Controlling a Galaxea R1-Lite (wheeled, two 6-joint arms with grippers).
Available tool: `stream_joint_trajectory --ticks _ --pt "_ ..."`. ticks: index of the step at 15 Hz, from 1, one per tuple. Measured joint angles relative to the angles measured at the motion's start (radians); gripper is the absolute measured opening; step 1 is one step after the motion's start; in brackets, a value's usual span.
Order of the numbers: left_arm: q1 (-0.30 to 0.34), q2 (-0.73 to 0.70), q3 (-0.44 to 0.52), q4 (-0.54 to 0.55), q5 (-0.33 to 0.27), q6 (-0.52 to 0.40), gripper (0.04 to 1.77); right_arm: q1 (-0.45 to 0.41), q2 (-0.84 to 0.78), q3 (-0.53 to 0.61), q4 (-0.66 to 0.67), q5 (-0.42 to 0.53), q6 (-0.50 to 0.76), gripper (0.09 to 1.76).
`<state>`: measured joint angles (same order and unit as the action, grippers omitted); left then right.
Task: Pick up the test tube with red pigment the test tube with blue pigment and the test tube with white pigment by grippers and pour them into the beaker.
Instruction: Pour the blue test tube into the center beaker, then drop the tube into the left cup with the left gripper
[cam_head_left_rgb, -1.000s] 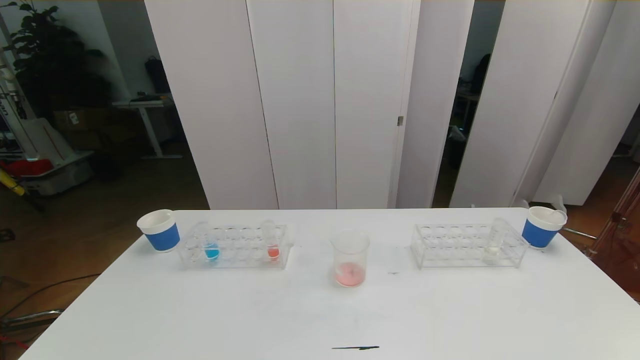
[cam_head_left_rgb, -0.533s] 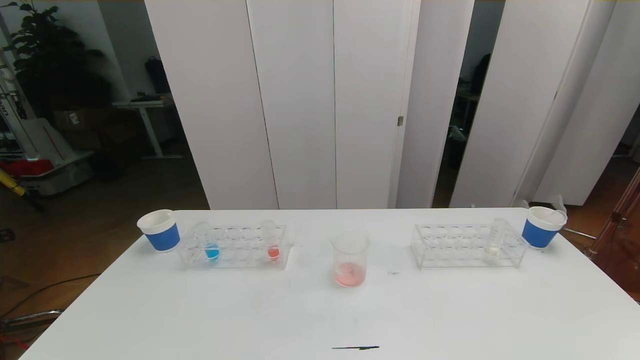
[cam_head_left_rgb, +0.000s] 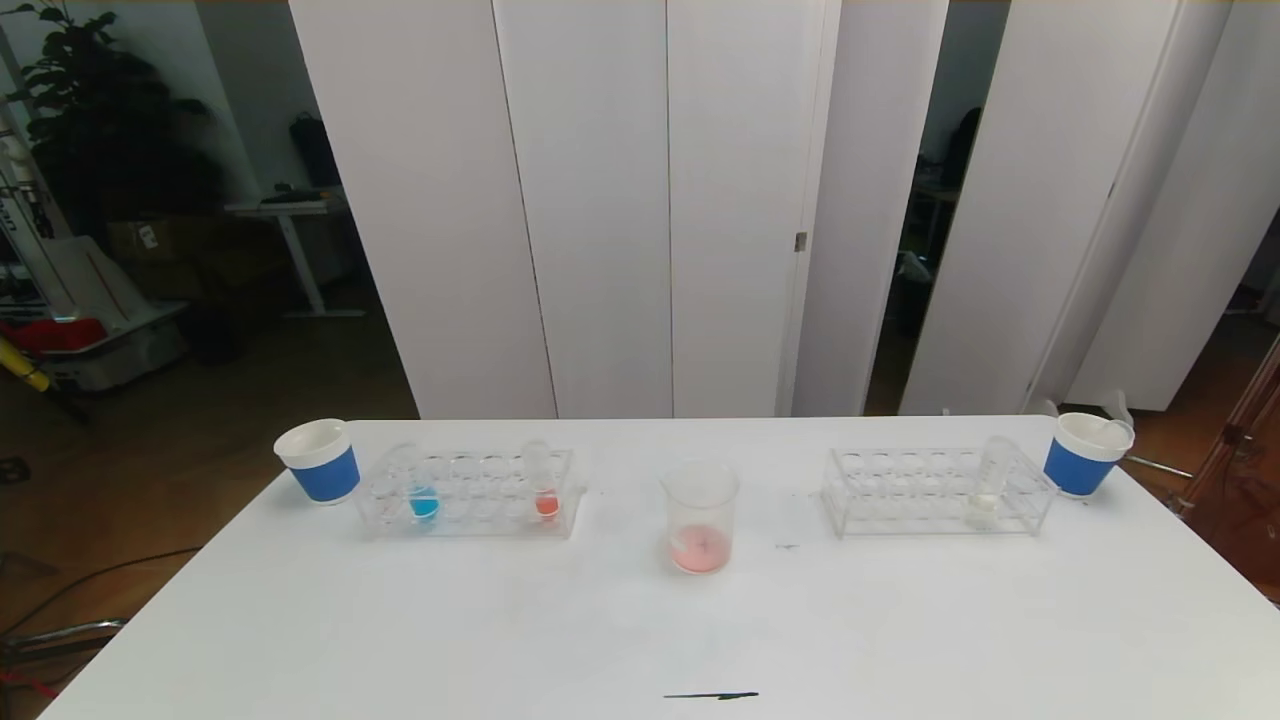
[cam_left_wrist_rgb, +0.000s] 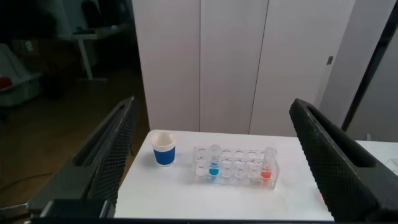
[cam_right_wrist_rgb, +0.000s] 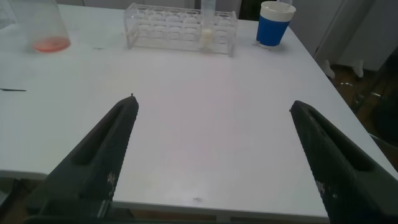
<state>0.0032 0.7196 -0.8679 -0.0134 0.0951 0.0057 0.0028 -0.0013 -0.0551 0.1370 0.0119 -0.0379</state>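
You see the left gripper (cam_left_wrist_rgb: 211, 158) and right gripper (cam_right_wrist_rgb: 211, 155) both spread wide apart, holding nothing. The beaker (cam_head_left_rgb: 700, 515) has pink stuff inside it.

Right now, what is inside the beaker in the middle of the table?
The beaker holds a shallow layer of orange-red liquid at its bottom; above that it looks empty. No tube or gripper is in it.
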Motion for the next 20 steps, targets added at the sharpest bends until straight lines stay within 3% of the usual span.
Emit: stream_joint_trajectory --ticks 5,15,20 --pt "0.001 0.240 0.067 -0.089 -0.010 -0.010 1.74 0.000 0.000 0.000 0.000 0.000 0.000 1.75" --pt "-0.019 0.609 0.394 -0.670 -0.007 -0.040 1.74 0.000 0.000 0.000 0.000 0.000 0.000 1.75" --pt "-0.043 0.786 0.481 -0.874 -0.003 -0.074 1.74 0.000 0.000 0.000 0.000 0.000 0.000 1.75"
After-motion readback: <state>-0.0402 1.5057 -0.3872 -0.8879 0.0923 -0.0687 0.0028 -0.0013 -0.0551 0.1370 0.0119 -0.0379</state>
